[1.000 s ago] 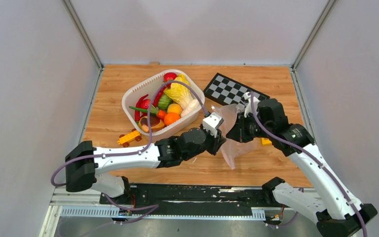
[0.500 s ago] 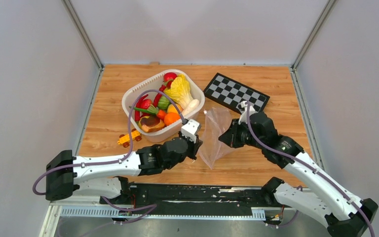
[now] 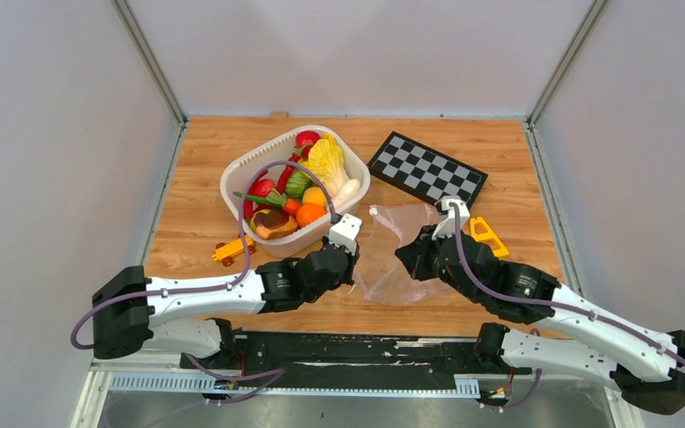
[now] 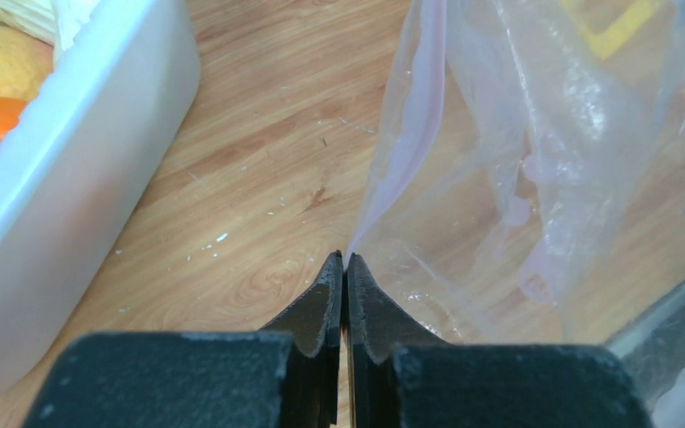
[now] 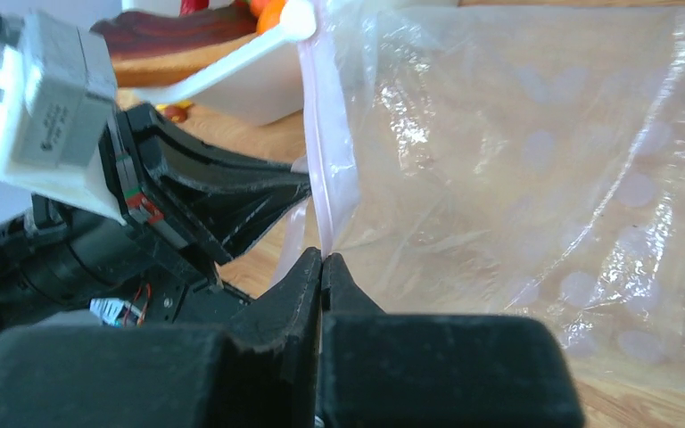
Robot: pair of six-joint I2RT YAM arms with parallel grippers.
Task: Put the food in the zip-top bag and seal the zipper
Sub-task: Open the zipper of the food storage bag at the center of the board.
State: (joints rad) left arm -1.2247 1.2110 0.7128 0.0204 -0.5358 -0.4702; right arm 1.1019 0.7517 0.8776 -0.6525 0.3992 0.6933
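Note:
The zip-top bag (image 3: 391, 254), clear with pale dots, hangs low over the table between my two grippers. My left gripper (image 3: 351, 267) is shut on the bag's left mouth edge; in the left wrist view the jaws (image 4: 345, 257) meet where the film and the pink zipper (image 4: 415, 134) run down to them. My right gripper (image 3: 408, 258) is shut on the zipper strip (image 5: 321, 160) at its tips (image 5: 322, 257). The food (image 3: 299, 192) lies piled in the white basket (image 3: 241, 169), the bun (image 3: 275, 223) at its near end.
A checkerboard (image 3: 428, 169) lies at the back right. A yellow toy car (image 3: 232, 251) stands in front of the basket, and a yellow plastic piece (image 3: 486, 234) lies right of the bag. The basket wall (image 4: 80, 178) is close on the left gripper's left.
The left arm has drawn back and down, bringing the bag from upright to low over the table. The left gripper's jaws have closed on the bag's edge. The yellow piece is uncovered.

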